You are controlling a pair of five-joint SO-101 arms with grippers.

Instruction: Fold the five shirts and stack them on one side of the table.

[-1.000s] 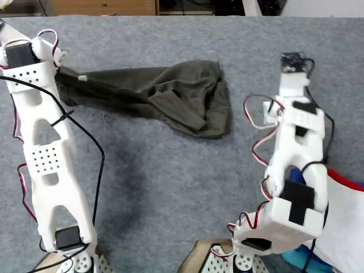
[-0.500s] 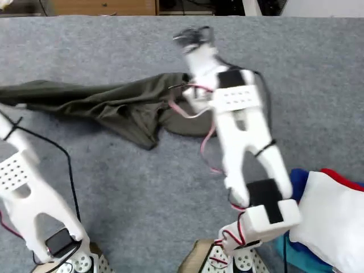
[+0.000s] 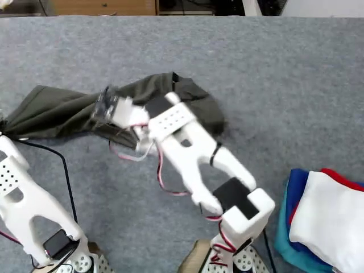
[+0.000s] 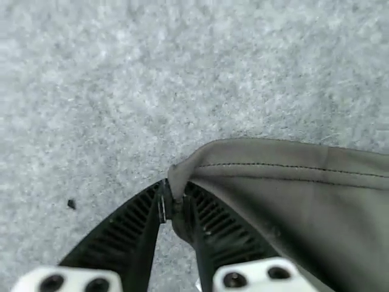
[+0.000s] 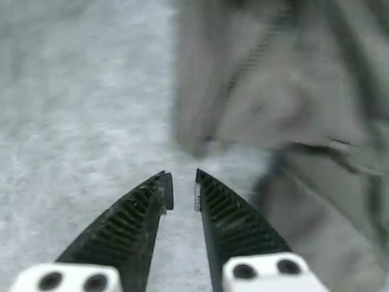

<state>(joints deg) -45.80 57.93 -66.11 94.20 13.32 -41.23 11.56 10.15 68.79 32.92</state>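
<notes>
An olive shirt (image 3: pixel 57 111) lies crumpled across the left and middle of the grey table (image 3: pixel 284 85). My left gripper (image 4: pixel 175 204) is shut on a hemmed edge of the shirt (image 4: pixel 292 182), at the table's left edge. My right arm stretches diagonally over the shirt's right part. Its gripper (image 3: pixel 101 108) hovers at the shirt's middle. In the right wrist view the right gripper (image 5: pixel 183 185) is open by a narrow gap with nothing between the fingers. It sits over bare table just beside the shirt's folds (image 5: pixel 273 91).
A stack of folded shirts (image 3: pixel 327 222), white on top of red, blue and teal, sits at the near right corner. The left arm (image 3: pixel 23 193) stands at the near left. Bare table stretches across the far right.
My right arm swung from the right side across to the left, over the shirt. My left gripper dragged the shirt leftward and nearer, stretching it toward the table's left edge.
</notes>
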